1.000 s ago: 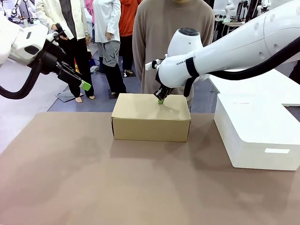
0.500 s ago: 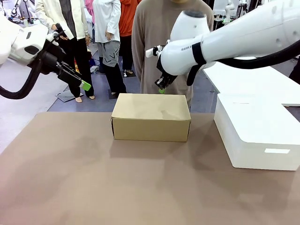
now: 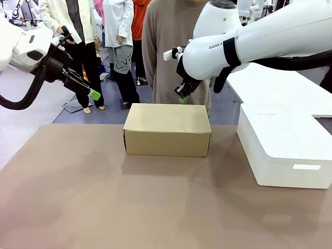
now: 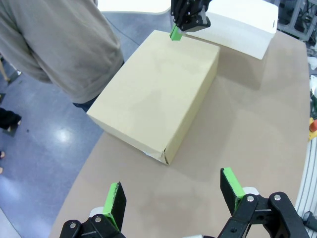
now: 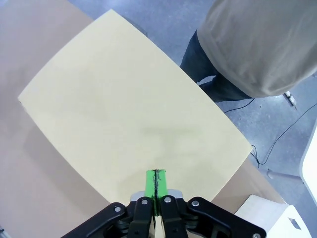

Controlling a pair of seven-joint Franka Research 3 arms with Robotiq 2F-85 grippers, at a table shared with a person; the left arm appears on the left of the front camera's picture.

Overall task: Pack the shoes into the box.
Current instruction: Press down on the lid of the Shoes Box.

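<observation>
The tan cardboard box [image 3: 167, 129] stands on the table with its lid down; the left wrist view takes in the box [image 4: 156, 94] from above, as does the right wrist view [image 5: 129, 109]. The shoes are out of view. My right gripper [image 3: 182, 99] hangs shut and holds nothing, a little above the box's far edge, its green pads pressed together [image 5: 157, 186]. The left wrist view also catches that right gripper [image 4: 175, 33]. My left gripper [image 3: 95, 95] is raised off the table's left side, open and holding nothing [image 4: 173, 186].
A big white rectangular block [image 3: 282, 145] lies to the right of the box. A person in a tan sweater [image 3: 171, 41] stands just behind the box at the far edge. The brown table [image 3: 104, 197] lies bare in front and to the left.
My right gripper has lifted off the box lid and risen a little toward the far side, staying shut. The left arm and the box have not moved.
</observation>
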